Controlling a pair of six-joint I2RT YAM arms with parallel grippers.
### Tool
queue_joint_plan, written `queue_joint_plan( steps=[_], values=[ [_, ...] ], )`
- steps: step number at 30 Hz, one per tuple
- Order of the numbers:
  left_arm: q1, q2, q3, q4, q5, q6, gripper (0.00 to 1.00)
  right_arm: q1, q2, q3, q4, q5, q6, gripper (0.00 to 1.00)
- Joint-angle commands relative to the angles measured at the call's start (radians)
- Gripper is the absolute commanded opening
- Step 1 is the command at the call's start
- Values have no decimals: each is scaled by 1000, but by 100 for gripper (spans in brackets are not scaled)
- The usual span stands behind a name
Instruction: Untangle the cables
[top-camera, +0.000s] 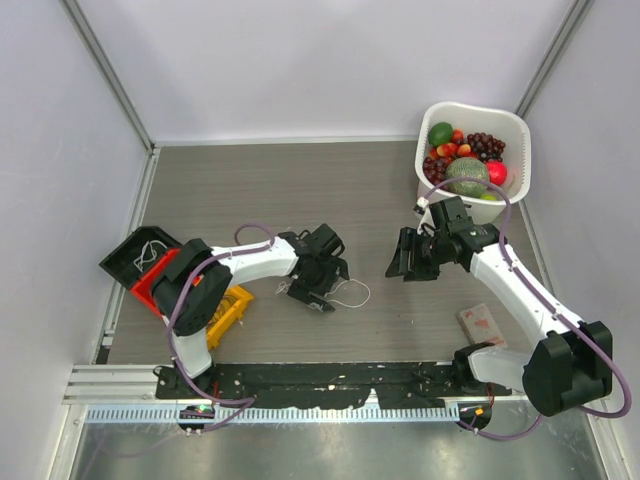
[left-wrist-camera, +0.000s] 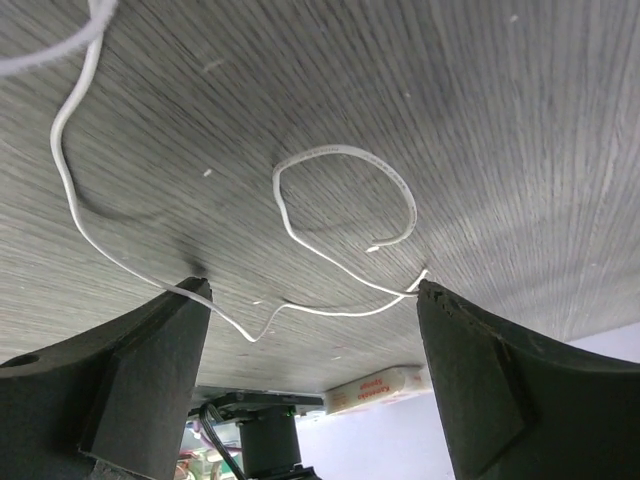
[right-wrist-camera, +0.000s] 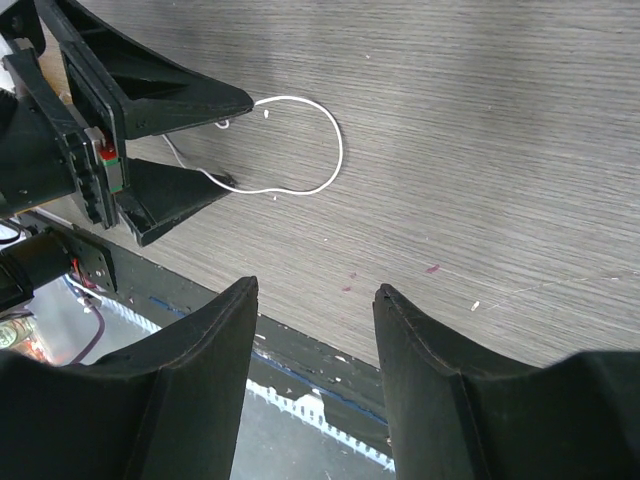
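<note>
A thin white cable (top-camera: 352, 296) lies in loose loops on the grey wooden table. My left gripper (top-camera: 312, 297) is low over it and open. In the left wrist view the cable (left-wrist-camera: 400, 190) curls ahead of that gripper (left-wrist-camera: 312, 288), and a stretch of it runs across the table between the two fingertips. My right gripper (top-camera: 402, 274) hangs open and empty above the table to the right of the cable. The right wrist view shows the cable (right-wrist-camera: 335, 150) beyond that gripper (right-wrist-camera: 316, 287), with the left gripper's fingers (right-wrist-camera: 170, 100) on it. No red or dark cable lies on the table.
A black bin (top-camera: 128, 262) holding another white wire (top-camera: 150, 250), a red container (top-camera: 153, 288) and a yellow object (top-camera: 232, 310) sit at the left. A white basket (top-camera: 520, 130) of fruit stands at the back right. A sponge packet (top-camera: 483, 322) lies front right.
</note>
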Motion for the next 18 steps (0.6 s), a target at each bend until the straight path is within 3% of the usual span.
queue_joint_plan(
  steps=[1, 5, 12, 18],
  values=[
    [7, 20, 8, -31, -25, -282, 86, 1, -41, 2, 8, -15, -15, 55],
    [13, 27, 5, -42, -42, -281, 84, 1, -52, -5, 4, -10, -17, 55],
    [21, 46, -23, 7, -61, -253, 58, 1, -48, -6, 2, -9, -18, 55],
    [25, 47, -56, 51, -55, -238, 28, 1, -34, 6, 2, -7, -18, 55]
  ],
)
